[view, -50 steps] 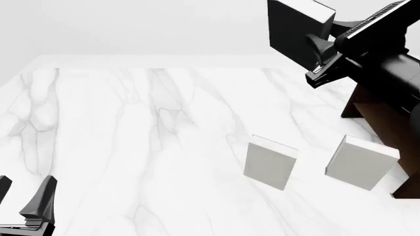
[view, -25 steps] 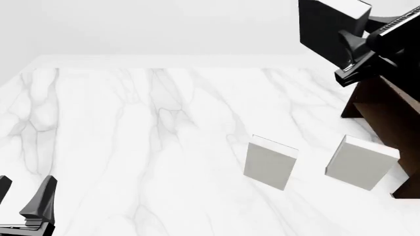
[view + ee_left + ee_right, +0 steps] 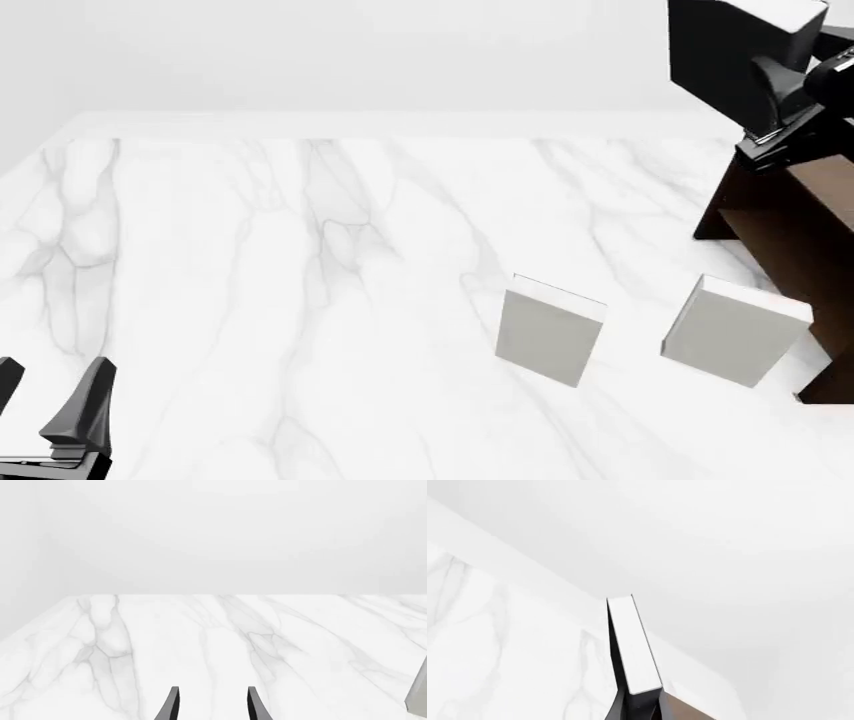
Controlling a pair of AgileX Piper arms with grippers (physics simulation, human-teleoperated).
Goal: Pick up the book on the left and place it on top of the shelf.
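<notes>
At the near left corner of the white marble surface (image 3: 267,260) we see the left gripper (image 3: 47,425) resting low, its two dark fingers (image 3: 171,707) spread apart with only bare marble between them; it holds nothing. Moving right across the front view, we come to a pale grey book (image 3: 550,329) standing upright on the surface, and just beyond it a second pale grey book (image 3: 734,330), also upright and a little tilted, close to the foot of the shelf (image 3: 787,235). The dark brown shelf stands at the right edge of the surface. At the top right we find the right gripper (image 3: 781,100) raised above the shelf, its fingers closed on the book (image 3: 721,60), which is held in the air, dark cover toward us. In the right wrist view the book (image 3: 634,650) shows its white page edge between the fingers, with a brown corner of the shelf just beside it.
</notes>
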